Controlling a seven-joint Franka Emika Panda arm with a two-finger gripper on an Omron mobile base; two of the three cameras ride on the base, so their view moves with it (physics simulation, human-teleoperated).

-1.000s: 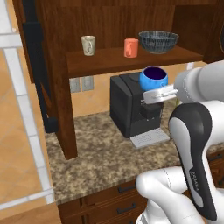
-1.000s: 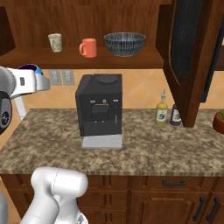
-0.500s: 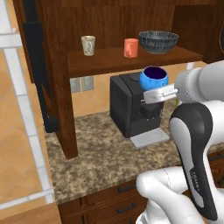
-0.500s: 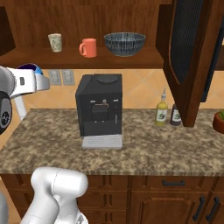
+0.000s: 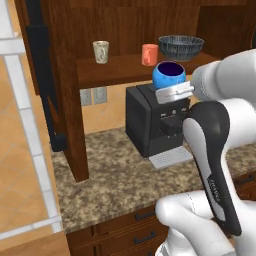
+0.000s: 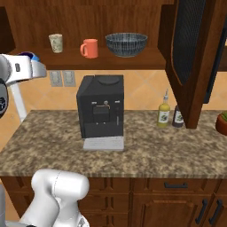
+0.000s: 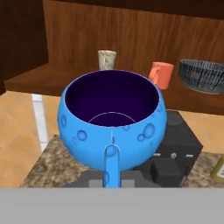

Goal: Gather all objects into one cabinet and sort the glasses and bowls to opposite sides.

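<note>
Up close, the hand view looks into the bright blue cup [image 7: 112, 131], upright, its dark purple inside bare and its handle turned toward the camera, dropping to the bottom where the gripper [image 7: 112, 180] has it; the fingertips are hidden behind the handle and the grey band, so how wide the jaws stand cannot be read there. From the left base view the cup [image 5: 169, 76] sits right at the front of the gripper [image 5: 172, 92], whose pale bar lies just beneath it, closed on the cup's handle, above the top of the black coffee machine [image 5: 155, 120] and a little lower than the cabinet's shelf board [image 5: 130, 65]. Only a sliver of the cup [image 6: 27, 55] shows over the arm in the right base view, well to the left of the coffee machine [image 6: 100, 106]. That view also shows the open cabinet door [image 6: 188, 57], the two sauce bottles [image 6: 164, 113] on the granite counter [image 6: 133, 150] right of the machine, and a plant at the edge. On the shelf board above the machine stand the beige tumbler [image 6: 56, 43] farthest left, the orange-red cup [image 6: 90, 48] next, and the dark blue-grey bowl [image 6: 126, 44] to its right, all apart from one another.
</note>
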